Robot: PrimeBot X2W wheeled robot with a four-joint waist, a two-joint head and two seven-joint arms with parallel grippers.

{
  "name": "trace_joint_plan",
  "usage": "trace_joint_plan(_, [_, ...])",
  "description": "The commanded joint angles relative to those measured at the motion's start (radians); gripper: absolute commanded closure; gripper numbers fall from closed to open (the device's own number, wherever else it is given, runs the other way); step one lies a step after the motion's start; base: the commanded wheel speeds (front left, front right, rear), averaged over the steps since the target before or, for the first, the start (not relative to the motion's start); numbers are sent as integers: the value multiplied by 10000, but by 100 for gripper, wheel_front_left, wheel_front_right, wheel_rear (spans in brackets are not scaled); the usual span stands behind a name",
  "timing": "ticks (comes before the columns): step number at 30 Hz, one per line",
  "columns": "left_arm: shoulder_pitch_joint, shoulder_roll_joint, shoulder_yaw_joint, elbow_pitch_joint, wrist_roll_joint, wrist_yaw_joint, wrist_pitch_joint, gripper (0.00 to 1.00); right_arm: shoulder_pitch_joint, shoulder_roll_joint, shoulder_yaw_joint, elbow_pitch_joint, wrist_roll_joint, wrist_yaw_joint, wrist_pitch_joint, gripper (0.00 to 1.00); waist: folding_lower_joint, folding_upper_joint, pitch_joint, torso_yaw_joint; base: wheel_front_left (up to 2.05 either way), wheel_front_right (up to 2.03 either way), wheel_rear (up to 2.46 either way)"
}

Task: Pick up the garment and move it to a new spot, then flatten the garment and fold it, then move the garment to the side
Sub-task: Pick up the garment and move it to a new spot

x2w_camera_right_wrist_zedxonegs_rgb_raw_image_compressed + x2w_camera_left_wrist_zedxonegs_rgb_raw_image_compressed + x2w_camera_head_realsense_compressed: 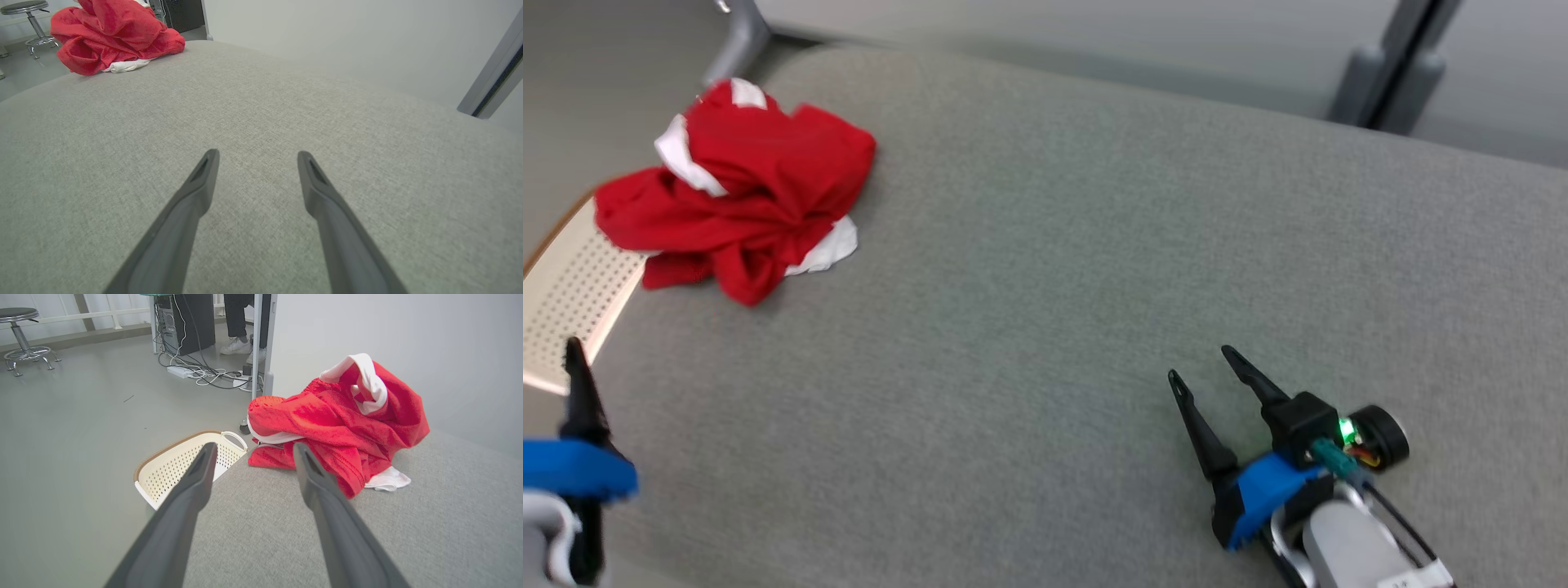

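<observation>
The garment (739,192) is a crumpled red heap with white trim, lying at the far left corner of the grey fabric surface (1045,269). In the left wrist view my left gripper (254,448) is open and empty, with the garment (339,424) just beyond its right fingertip, apart from it. One of its dark fingers (578,392) shows at the lower left of the head view. My right gripper (1202,367) is open and empty, low over the surface near the front right, far from the garment (114,36).
A cream perforated basket (179,465) stands on the floor beside the surface's left edge, also seen in the head view (572,294). Beyond it are cables (196,371), a person's white shoes (237,346), a metal stool (22,318) and a grey post (1396,73).
</observation>
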Motion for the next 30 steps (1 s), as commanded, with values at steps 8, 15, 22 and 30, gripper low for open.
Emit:
trace_joint_plan(8, [-2022,1892,-1994,-54,-2570,12,-38,0,-633,-50,184,-107,-551,1,-36,0,-2,-1,1278,-807,0,0,0])
trace_joint_plan(15, [-2876,2987,-3224,-166,-4109,14,-38,0,-802,-102,329,-435,-632,-8,-12,0,-2,-1,2039,-1465,0,0,0])
trace_joint_plan(22, [-3301,3482,-4043,620,-5245,12,-38,0,-797,-119,611,-1011,-511,-8,-10,0,-2,-1,2386,-2047,0,0,0])
trace_joint_plan(30, [-3645,3972,-4660,318,-5692,12,-38,100,-500,-83,621,-1531,-333,-7,-13,0,-2,-1,2333,-2408,0,0,0])
